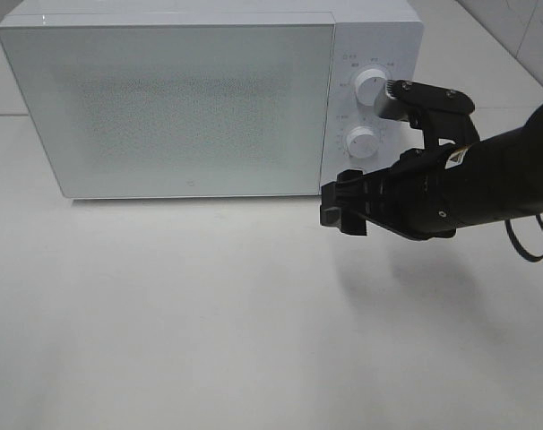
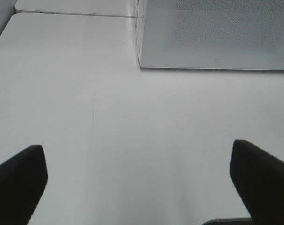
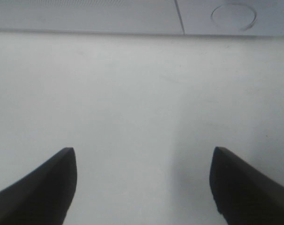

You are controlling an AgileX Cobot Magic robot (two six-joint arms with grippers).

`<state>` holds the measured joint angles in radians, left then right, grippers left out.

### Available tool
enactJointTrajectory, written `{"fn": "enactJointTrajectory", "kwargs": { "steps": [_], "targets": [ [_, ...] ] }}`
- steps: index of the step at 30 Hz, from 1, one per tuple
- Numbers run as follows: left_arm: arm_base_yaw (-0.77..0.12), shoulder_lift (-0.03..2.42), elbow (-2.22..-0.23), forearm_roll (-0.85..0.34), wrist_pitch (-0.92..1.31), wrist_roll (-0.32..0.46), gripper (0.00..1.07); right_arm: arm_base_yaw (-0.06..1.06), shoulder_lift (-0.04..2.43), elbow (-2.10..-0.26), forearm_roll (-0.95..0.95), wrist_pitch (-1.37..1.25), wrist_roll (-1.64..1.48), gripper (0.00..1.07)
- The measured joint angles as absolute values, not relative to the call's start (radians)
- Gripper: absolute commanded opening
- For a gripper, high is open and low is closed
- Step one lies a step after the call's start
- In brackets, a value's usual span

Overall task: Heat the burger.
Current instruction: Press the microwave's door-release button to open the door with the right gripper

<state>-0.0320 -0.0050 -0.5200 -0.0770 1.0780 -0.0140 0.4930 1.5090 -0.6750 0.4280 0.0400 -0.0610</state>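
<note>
The burger is out of view in all three views. A white microwave [image 1: 164, 98] stands at the back of the table with its door shut. My right gripper [image 1: 341, 208] hovers in front of the microwave's lower right corner, below the control panel, and its jaws stand open with nothing between them. The right wrist view shows its open fingers [image 3: 142, 157] over bare table, with the microwave's bottom edge [image 3: 85, 14] beyond. My left gripper [image 2: 137, 150] appears only in the left wrist view, open and empty, pointing at the microwave's left front corner [image 2: 217, 33].
Two white knobs [image 1: 371, 85] [image 1: 363, 141] sit one above the other on the microwave's right panel. The round button below them [image 3: 233, 16] shows in the right wrist view. The white table [image 1: 209, 322] stretches in front of the microwave.
</note>
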Motion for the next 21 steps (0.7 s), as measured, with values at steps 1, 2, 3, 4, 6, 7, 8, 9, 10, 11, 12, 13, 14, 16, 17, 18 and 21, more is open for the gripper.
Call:
{"fn": "enactJointTrajectory", "kwargs": {
  "steps": [1,2,3,4,6,7,8,9,10,11,12,13,14,16,17,18,21],
  "targets": [
    [-0.032,-0.005,-0.520,-0.077,1.078,-0.014,0.98,0.488,1.493,-0.697,0.368,0.150,-0.058,0.75],
    [-0.032,-0.005,-0.520,-0.077,1.078,-0.014,0.98,0.487,1.482,-0.706,0.337,0.203,-0.056,0.75],
    [-0.032,-0.005,-0.520,-0.077,1.078,-0.014,0.98,0.487,1.482,-0.706,0.337,0.203,-0.056,0.75],
    [-0.032,-0.005,-0.520,-0.077,1.078,-0.014,0.98,0.486,1.456,-0.718,0.287,0.283,-0.041,0.75],
    [-0.032,-0.005,-0.520,-0.077,1.078,-0.014,0.98,0.486,1.439,-0.720,0.270,0.312,-0.029,0.75],
    [-0.032,-0.005,-0.520,-0.077,1.078,-0.014,0.98,0.486,1.399,-0.722,0.229,0.382,0.000,0.75],
    [-0.032,-0.005,-0.520,-0.077,1.078,-0.014,0.98,0.486,1.399,-0.722,0.229,0.382,0.000,0.75],
    [-0.032,-0.005,-0.520,-0.077,1.078,-0.014,0.98,0.486,1.360,-0.724,0.195,0.446,0.016,0.75],
    [-0.032,-0.005,-0.520,-0.077,1.078,-0.014,0.98,0.486,1.340,-0.725,0.183,0.472,0.025,0.75],
    [-0.032,-0.005,-0.520,-0.077,1.078,-0.014,0.98,0.486,1.340,-0.725,0.183,0.472,0.025,0.75],
    [-0.032,-0.005,-0.520,-0.077,1.078,-0.014,0.98,0.486,1.287,-0.725,0.162,0.529,0.033,0.75],
    [-0.032,-0.005,-0.520,-0.077,1.078,-0.014,0.98,0.486,1.259,-0.725,0.156,0.552,0.038,0.75],
    [-0.032,-0.005,-0.520,-0.077,1.078,-0.014,0.98,0.486,1.259,-0.725,0.156,0.552,0.038,0.75],
    [-0.032,-0.005,-0.520,-0.077,1.078,-0.014,0.98,0.486,1.176,-0.725,0.143,0.637,0.047,0.75],
    [-0.032,-0.005,-0.520,-0.077,1.078,-0.014,0.98,0.486,1.176,-0.725,0.143,0.637,0.047,0.75],
    [-0.032,-0.005,-0.520,-0.077,1.078,-0.014,0.98,0.486,1.120,-0.725,0.140,0.682,0.047,0.75],
    [-0.032,-0.005,-0.520,-0.077,1.078,-0.014,0.98,0.486,1.028,-0.725,0.140,0.748,0.048,0.75]
  ]
}}
